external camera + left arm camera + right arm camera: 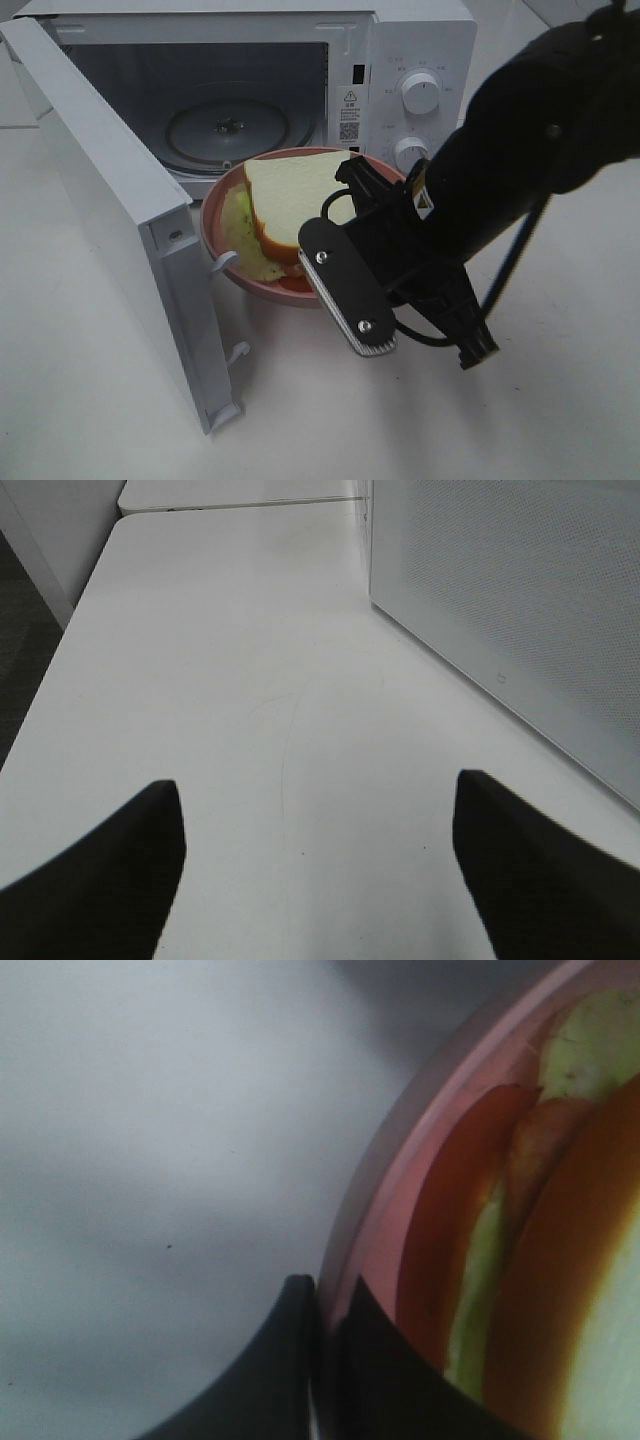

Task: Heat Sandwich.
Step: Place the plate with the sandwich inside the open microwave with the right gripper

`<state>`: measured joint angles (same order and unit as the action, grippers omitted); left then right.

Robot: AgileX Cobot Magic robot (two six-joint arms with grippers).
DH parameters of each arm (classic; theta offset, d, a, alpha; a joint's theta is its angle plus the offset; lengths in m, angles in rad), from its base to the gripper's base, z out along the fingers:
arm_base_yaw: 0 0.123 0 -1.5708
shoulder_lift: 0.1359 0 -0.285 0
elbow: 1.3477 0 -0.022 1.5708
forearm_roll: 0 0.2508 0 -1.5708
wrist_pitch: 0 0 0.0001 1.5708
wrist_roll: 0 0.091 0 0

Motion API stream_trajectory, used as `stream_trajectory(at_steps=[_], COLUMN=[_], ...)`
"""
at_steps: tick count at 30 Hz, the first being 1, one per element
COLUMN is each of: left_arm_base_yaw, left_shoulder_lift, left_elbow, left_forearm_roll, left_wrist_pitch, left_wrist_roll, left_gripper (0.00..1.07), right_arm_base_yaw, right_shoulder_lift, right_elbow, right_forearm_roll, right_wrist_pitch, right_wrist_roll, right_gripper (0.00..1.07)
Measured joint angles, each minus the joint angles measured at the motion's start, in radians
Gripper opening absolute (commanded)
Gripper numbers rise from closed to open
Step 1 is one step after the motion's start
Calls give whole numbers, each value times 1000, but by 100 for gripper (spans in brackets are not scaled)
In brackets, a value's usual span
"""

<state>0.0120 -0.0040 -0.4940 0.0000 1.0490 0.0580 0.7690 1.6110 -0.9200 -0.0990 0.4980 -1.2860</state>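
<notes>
Sandwich sits on the pink plate just outside the open microwave, in front of its glass turntable and beside the swung-out door. Right gripper has its fingers pinched narrow on the plate's rim. Left gripper hangs over the white table with its fingers spread wide, holding nothing.

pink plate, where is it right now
In the exterior high view the pink plate, carrying the sandwich, is centre frame just in front of the open microwave, right of its swung-open door; the right gripper pinches its rim.
</notes>
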Motion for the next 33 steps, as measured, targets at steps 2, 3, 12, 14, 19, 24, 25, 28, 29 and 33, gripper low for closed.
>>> stream_trajectory(at_steps=[2,3,12,14,19,24,25,28,29,33], left_arm_base_yaw=[0,0,0,0,0,0,0,0,0,0], left_shoulder_lift=[0,0,0,0,0,0,0,0,0,0], left_elbow=[0,0,0,0,0,0,0,0,0,0], left_forearm_roll=[0,0,0,0,0,0,0,0,0,0], left_wrist_pitch=[0,0,0,0,0,0,0,0,0,0], left_wrist_roll=[0,0,0,0,0,0,0,0,0,0], left_gripper=[69,69,69,69,69,69,69,69,69,69], right_arm_base_yaw=[-11,-11,-12,-12,-27,-47,-50,-58,-60,-69], right_shoulder_lift=[52,69,204,219,292,375,391,437,455,519], right_elbow=[-61,-83,-266,-284,-373,-492,-516,-593,-619,-705], right_forearm_roll=[3,4,15,20,58,64,66,67,67,68], right_wrist_pitch=[0,0,0,0,1,12,13,19,19,31], right_wrist_roll=[-5,-12,-57,-60,-68,-56,-51,-46,-45,-21], right_gripper=[0,0,0,0,0,0,0,0,0,0])
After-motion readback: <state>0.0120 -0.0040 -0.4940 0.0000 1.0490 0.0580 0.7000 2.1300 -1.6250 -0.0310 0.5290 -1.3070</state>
